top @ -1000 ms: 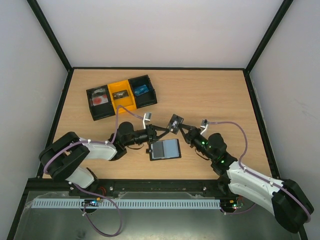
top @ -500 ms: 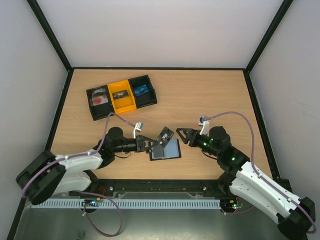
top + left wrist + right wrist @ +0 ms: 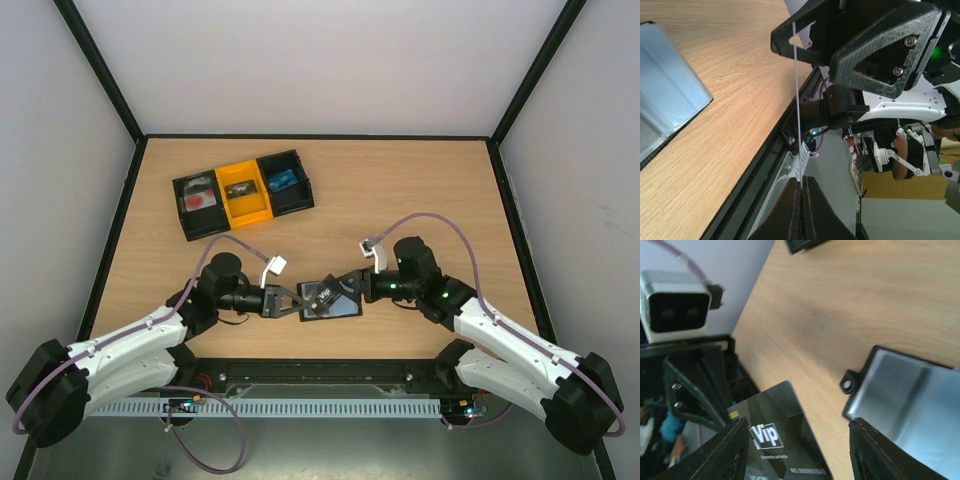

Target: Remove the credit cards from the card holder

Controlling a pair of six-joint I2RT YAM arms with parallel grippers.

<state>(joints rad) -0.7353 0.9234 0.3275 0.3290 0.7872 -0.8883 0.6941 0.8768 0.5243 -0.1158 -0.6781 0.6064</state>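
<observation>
Your left tool (image 3: 801, 187) pinches a thin, glossy black card (image 3: 782, 427) by one edge. Your right tool (image 3: 800, 445) stands spread on either side of it. The holder (image 3: 910, 400), flat with grey-blue panels, lies open on the woodgrain surface (image 3: 850, 300) close by.

Left gripper (image 3: 300, 300), its credit card (image 3: 322, 293) and right gripper (image 3: 348, 287) crowd over the card holder (image 3: 341, 309); tray (image 3: 243, 192) blocks far left; desk (image 3: 420, 190) beyond lies open.

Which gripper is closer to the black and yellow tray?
Left. The left gripper, shut on a credit card, is toward the near edge from the tray; the right gripper, open, is farther right past that card.
</observation>
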